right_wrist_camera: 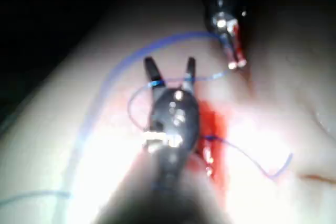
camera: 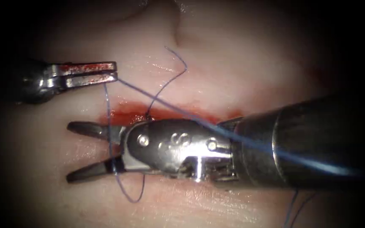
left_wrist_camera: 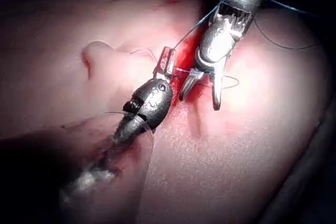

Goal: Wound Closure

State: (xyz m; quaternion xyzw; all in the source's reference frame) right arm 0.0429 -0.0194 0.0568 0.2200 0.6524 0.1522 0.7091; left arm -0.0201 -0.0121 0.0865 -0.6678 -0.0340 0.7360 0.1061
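The left tool (camera: 114,72) pinched the thread (camera: 174,109) above the cut (camera: 165,113) (jaws closed); the right tool (camera: 69,151) gaped wide, holding nothing, thread crossing its jaws.

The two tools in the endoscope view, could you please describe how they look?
The right arm's silver metal tool has slim dark tapered jaws, a rounded shiny wrist with rivets and a stamped marking, and a thick dark cylindrical shaft. The left arm's grey metal tool has flat jaws stained red and a rounded steel wrist.
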